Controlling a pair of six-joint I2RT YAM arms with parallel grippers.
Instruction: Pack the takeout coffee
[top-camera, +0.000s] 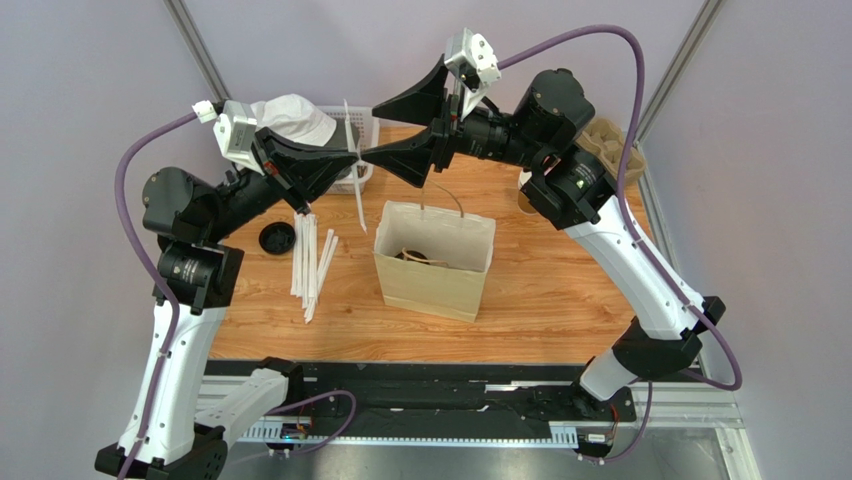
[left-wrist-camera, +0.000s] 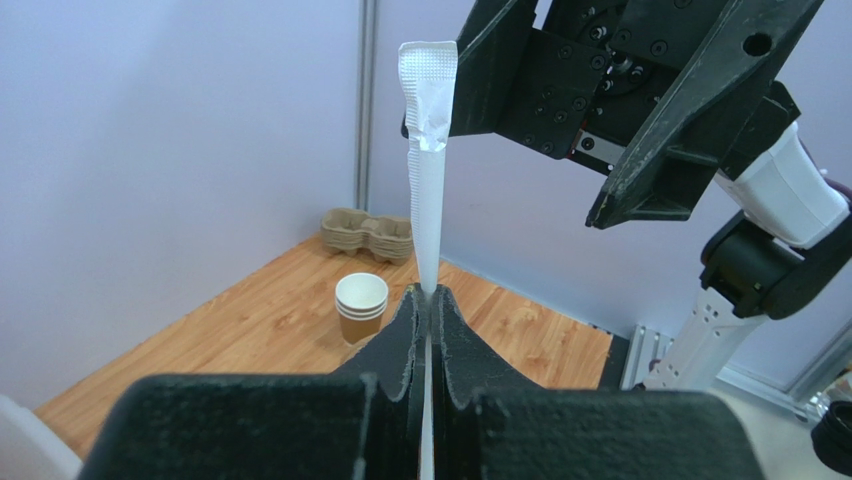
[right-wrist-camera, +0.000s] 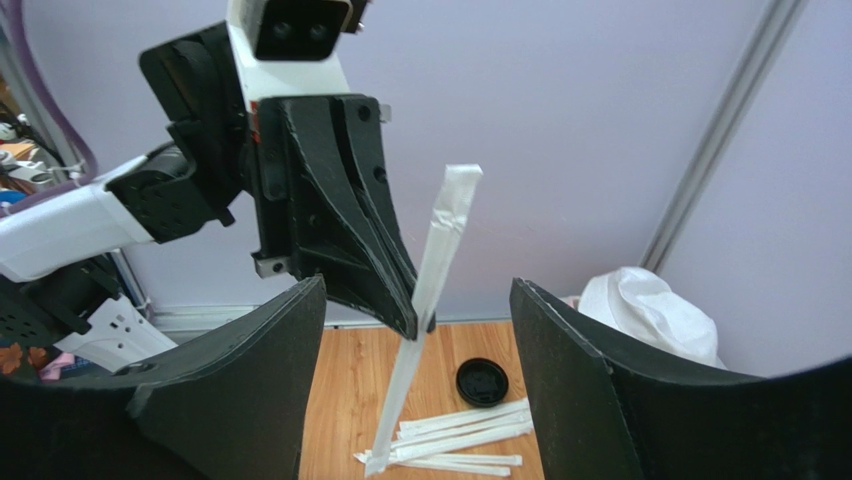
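Note:
My left gripper (top-camera: 355, 157) is shut on a white paper-wrapped straw (top-camera: 358, 200), held upright above the table behind the brown paper bag (top-camera: 435, 260). In the left wrist view the straw (left-wrist-camera: 428, 200) rises from between the closed jaws (left-wrist-camera: 428, 295). My right gripper (top-camera: 368, 132) faces the left one with its jaws wide apart. In the right wrist view the straw (right-wrist-camera: 440, 250) stands between the two fingers (right-wrist-camera: 418, 290), touching neither. The bag stands open and upright at mid-table. The takeout coffee is out of view; I cannot make out what lies inside the bag.
Several wrapped straws (top-camera: 310, 262) lie left of the bag, beside a loose black lid (top-camera: 277, 237). A stack of lidless paper cups (left-wrist-camera: 361, 305) and pulp cup trays (top-camera: 605, 140) sit at the back right. A white basket (top-camera: 365, 135) with a white hat (top-camera: 290, 115) stands at the back left.

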